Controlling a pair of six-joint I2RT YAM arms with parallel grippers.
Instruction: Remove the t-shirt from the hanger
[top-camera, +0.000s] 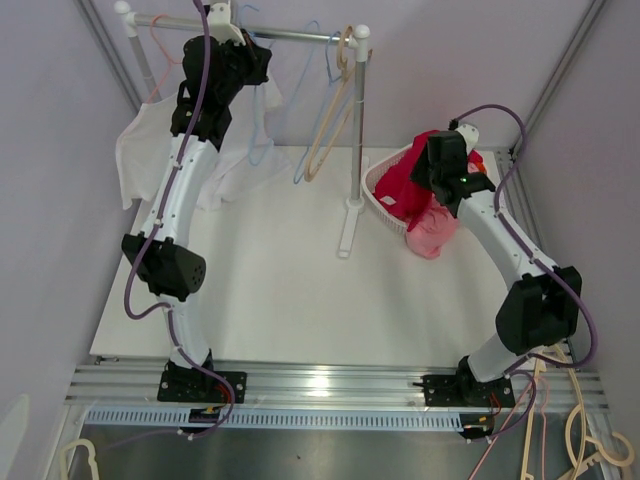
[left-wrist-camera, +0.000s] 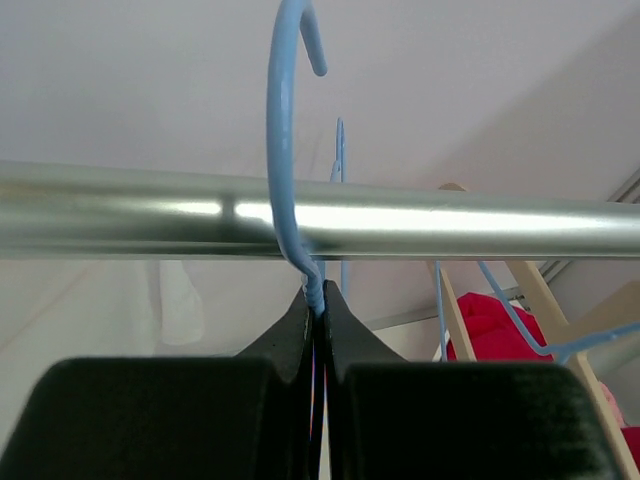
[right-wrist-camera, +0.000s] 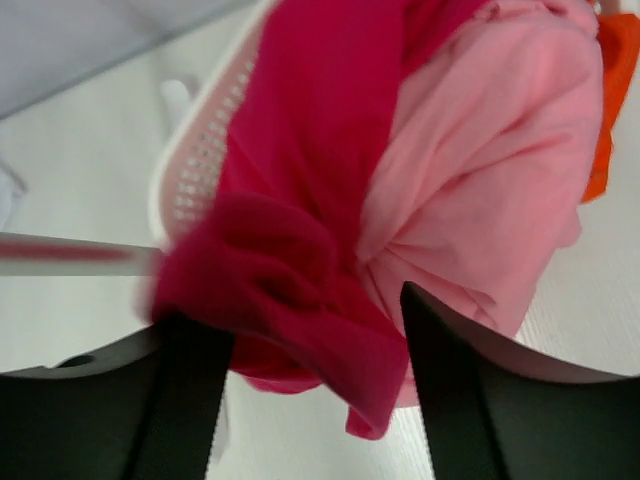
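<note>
The light blue hanger (left-wrist-camera: 280, 150) hangs bare by its hook on the metal rail (left-wrist-camera: 450, 225). My left gripper (left-wrist-camera: 318, 295) is shut on its twisted neck just below the rail. In the top view that gripper (top-camera: 245, 55) sits high near the rail's middle. The red t-shirt (right-wrist-camera: 300, 200) lies bunched over the rim of the white basket (right-wrist-camera: 200, 170), beside pink cloth (right-wrist-camera: 490, 180). My right gripper (right-wrist-camera: 305, 330) hangs over it with the jaws apart. A fold of the red fabric lies loose between the fingers. From above, the right gripper (top-camera: 440, 165) is over the red t-shirt (top-camera: 405, 180).
A white garment (top-camera: 135, 150) hangs at the rail's left end. A beige hanger (top-camera: 330, 130) hangs near the right post (top-camera: 358, 120) of the rack. The basket (top-camera: 385, 205) stands right of the post, with pink cloth (top-camera: 432, 235) spilling over its front. More hangers (top-camera: 590, 440) lie off the table's near right.
</note>
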